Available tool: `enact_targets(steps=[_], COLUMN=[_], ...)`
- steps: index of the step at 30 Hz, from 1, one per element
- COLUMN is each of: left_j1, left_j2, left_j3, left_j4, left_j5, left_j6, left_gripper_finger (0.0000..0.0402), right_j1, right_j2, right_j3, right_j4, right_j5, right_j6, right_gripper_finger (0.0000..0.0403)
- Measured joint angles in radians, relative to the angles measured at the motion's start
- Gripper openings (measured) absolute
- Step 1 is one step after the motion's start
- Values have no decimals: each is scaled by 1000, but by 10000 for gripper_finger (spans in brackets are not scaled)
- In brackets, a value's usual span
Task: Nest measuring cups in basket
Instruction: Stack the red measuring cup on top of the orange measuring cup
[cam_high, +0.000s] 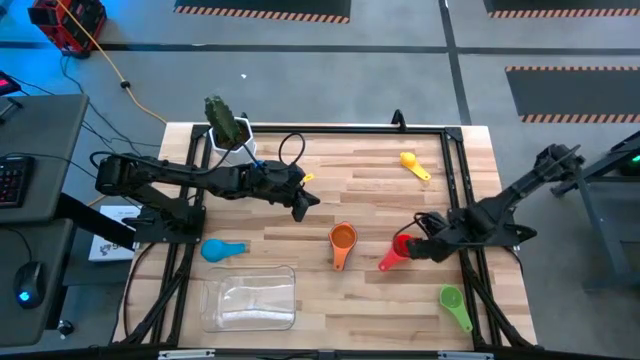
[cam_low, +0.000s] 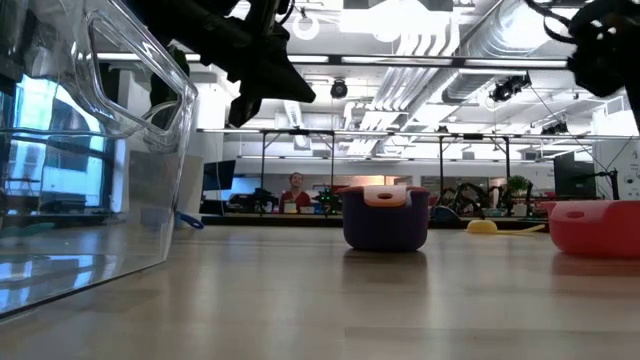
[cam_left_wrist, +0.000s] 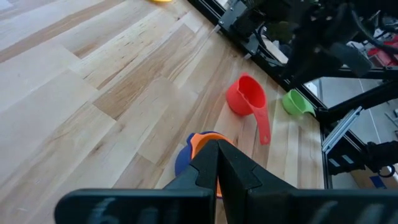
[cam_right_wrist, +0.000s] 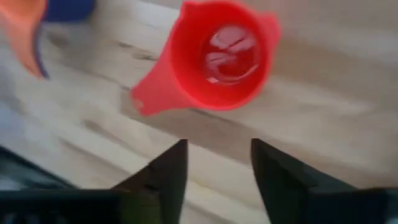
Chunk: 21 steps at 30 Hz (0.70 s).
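Note:
The orange cup (cam_high: 343, 238) sits nested in the dark blue cup (cam_low: 385, 222), upright on the table's middle. The red cup (cam_high: 402, 247) stands to their right, its handle pointing toward the near edge. The yellow cup (cam_high: 413, 163) lies far right, the green cup (cam_high: 453, 299) near right, and the light blue cup (cam_high: 222, 249) on the left. The clear basket (cam_high: 250, 297) rests at the near left. My left gripper (cam_left_wrist: 217, 169) is shut and hovers above the table, left of the orange cup. My right gripper (cam_right_wrist: 217, 163) is open just right of the red cup (cam_right_wrist: 227, 55), apart from it.
A white cactus pot (cam_high: 228, 125) stands at the far left corner. A black frame rail (cam_high: 460, 190) runs around the table's edges. Bare wood lies between the basket and the orange cup. A person sits in the room beyond the table (cam_low: 295, 190).

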Motion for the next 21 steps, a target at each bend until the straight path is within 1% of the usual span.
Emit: enact_targets(steps=[3, 5, 11, 16, 19, 21], left_j1=[0, 0, 0, 0, 0, 4], left_j2=[0, 0, 0, 0, 0, 0], left_j3=[0, 0, 0, 0, 0, 0], left_j4=[0, 0, 2, 3, 3, 14], left_j5=[0, 0, 0, 0, 0, 4], left_j6=[0, 0, 0, 0, 0, 4], left_gripper_finger=[0, 0, 0, 0, 0, 0], right_j1=[47, 67, 38, 1, -4, -3], right_j2=[7, 31, 120, 198, 231, 247], right_j3=[-70, -92, -101, -101, -101, -101], right_j4=[85, 95, 103, 161, 170, 168], right_j5=[51, 81, 87, 74, 65, 56], right_j6=[200, 286, 300, 292, 289, 292], right_gripper_finger=[205, 214, 217, 216, 196, 168])
